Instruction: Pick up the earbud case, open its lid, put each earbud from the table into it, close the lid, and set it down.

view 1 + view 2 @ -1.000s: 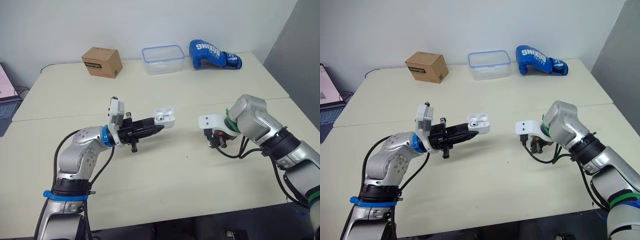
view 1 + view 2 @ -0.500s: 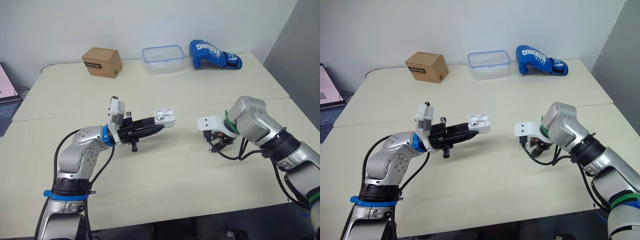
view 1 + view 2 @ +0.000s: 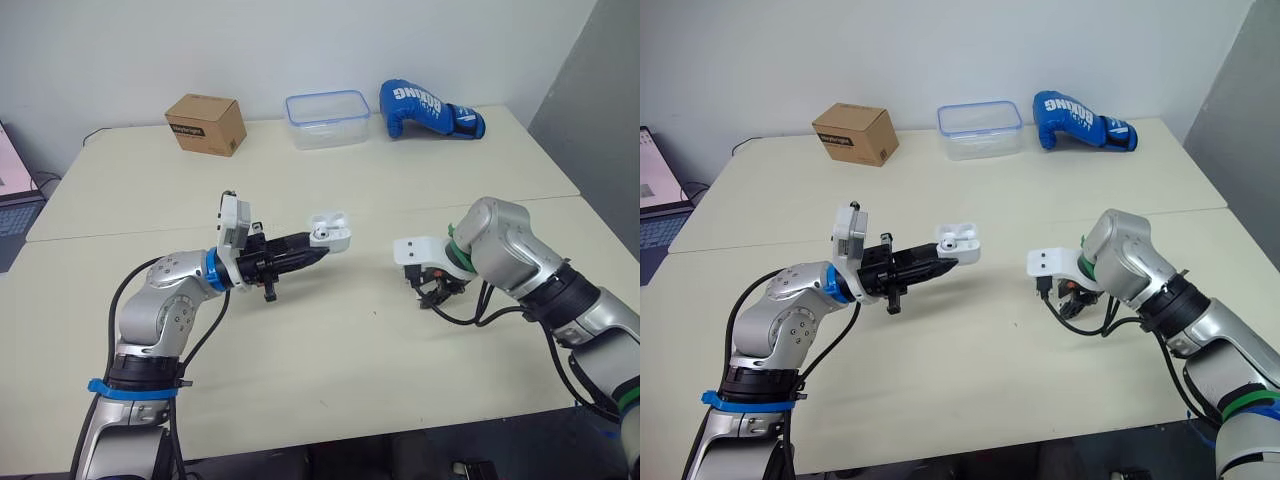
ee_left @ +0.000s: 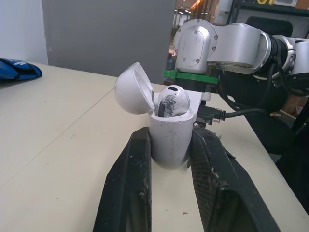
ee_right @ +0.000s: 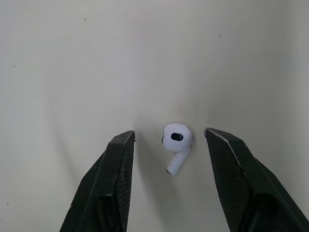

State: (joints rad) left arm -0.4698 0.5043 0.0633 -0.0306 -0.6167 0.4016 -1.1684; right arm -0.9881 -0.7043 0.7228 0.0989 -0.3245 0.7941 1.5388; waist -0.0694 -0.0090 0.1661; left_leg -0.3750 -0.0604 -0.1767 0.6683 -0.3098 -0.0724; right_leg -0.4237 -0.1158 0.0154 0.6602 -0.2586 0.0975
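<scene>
My left gripper (image 3: 316,254) is shut on the white earbud case (image 3: 329,234) and holds it above the table's middle. In the left wrist view the case (image 4: 170,137) sits between the black fingers (image 4: 135,164) with its lid tipped open, and one earbud (image 4: 170,100) rests inside. To its right, my right gripper (image 3: 436,293) points down close to the table. In the right wrist view its fingers (image 5: 116,164) stand open on either side of a white earbud (image 5: 176,141) lying on the table, touching neither.
At the far edge of the table stand a cardboard box (image 3: 205,124), a clear plastic container (image 3: 326,119) and a blue boxing glove (image 3: 428,108). A laptop (image 3: 10,200) shows at the left edge. A seam runs across the table (image 3: 330,340).
My right gripper has opened wider. The left gripper and the case have stayed put.
</scene>
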